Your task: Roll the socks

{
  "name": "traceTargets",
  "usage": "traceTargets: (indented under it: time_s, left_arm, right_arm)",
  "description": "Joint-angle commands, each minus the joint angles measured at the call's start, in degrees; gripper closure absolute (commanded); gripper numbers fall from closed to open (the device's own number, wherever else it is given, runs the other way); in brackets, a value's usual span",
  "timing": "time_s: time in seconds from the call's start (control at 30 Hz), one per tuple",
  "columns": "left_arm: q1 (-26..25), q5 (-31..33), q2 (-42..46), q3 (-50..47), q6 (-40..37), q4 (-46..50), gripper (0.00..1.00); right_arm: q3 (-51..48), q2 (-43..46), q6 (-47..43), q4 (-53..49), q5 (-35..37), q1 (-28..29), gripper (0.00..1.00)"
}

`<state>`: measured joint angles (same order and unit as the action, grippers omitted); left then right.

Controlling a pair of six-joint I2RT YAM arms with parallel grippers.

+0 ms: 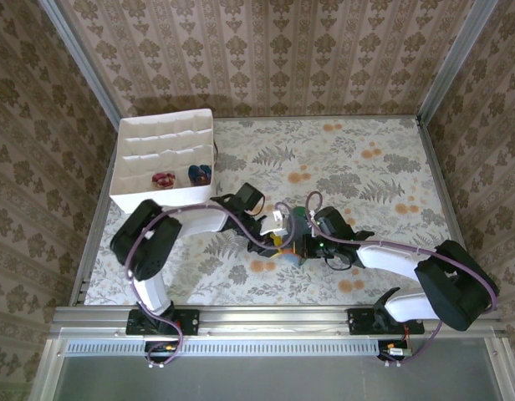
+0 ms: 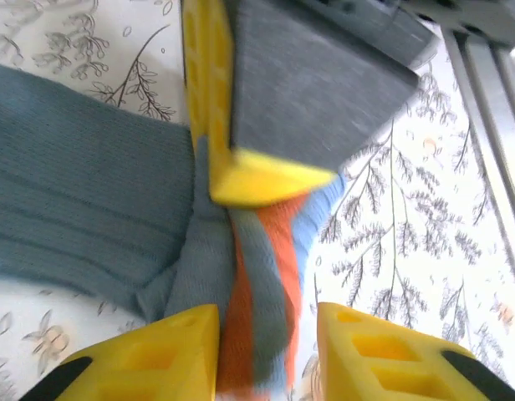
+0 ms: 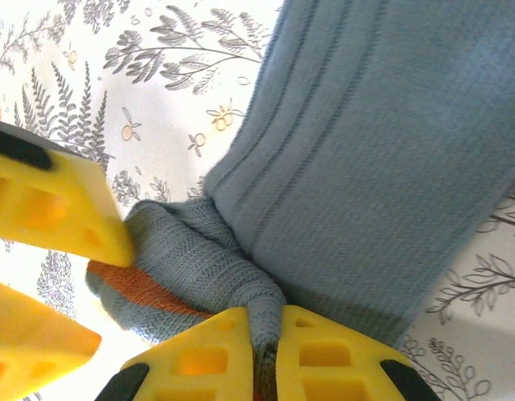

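The grey-blue sock lies on the table, its orange cuff bunched between both grippers. My right gripper is shut on a pinched fold of the grey-blue fabric just beside the cuff. My left gripper is open, its yellow fingers straddling the orange and grey cuff bundle. In the top view the left gripper and right gripper meet over the sock at the table's middle front. A peach and maroon sock and a purple and teal sock sit rolled in the box.
The white partitioned box stands at the back left, close to the left arm's elbow. The floral tablecloth stretches open to the right and back. Patterned walls enclose the table on three sides.
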<state>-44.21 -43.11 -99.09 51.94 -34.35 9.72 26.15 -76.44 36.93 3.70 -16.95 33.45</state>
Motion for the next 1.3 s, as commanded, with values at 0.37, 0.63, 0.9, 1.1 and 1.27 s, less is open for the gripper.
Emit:
traceTargets:
  time_s: [0.37,0.63,0.9,1.1,1.27]
  left_arm:
    - [-5.3,12.5,9.2,-14.0,-10.0,-29.5,0.49]
    - [-5.9,11.4,3.7,-6.9,-14.9,-18.0,0.48]
    - [-6.0,7.7,-1.7,1.0,-14.7,-2.7,0.75]
    - [-6.4,6.6,-0.9,-2.1,-13.3,-4.1,0.62]
    - [-6.4,5.8,-0.7,-3.3,-12.8,-4.1,0.63]
  right_arm:
    - [-2.4,-5.0,1.7,-3.9,-5.7,-3.6,1.0]
    - [-1.4,-5.1,-0.6,-5.5,-7.9,-3.6,1.0]
    - [-0.7,-3.8,-3.5,-6.7,-9.3,-3.6,1.0]
    - [-0.8,-4.0,-3.8,-7.0,-9.5,-4.5,1.0]
    - [-0.8,-5.0,-4.1,-6.6,-10.1,-4.7,1.0]
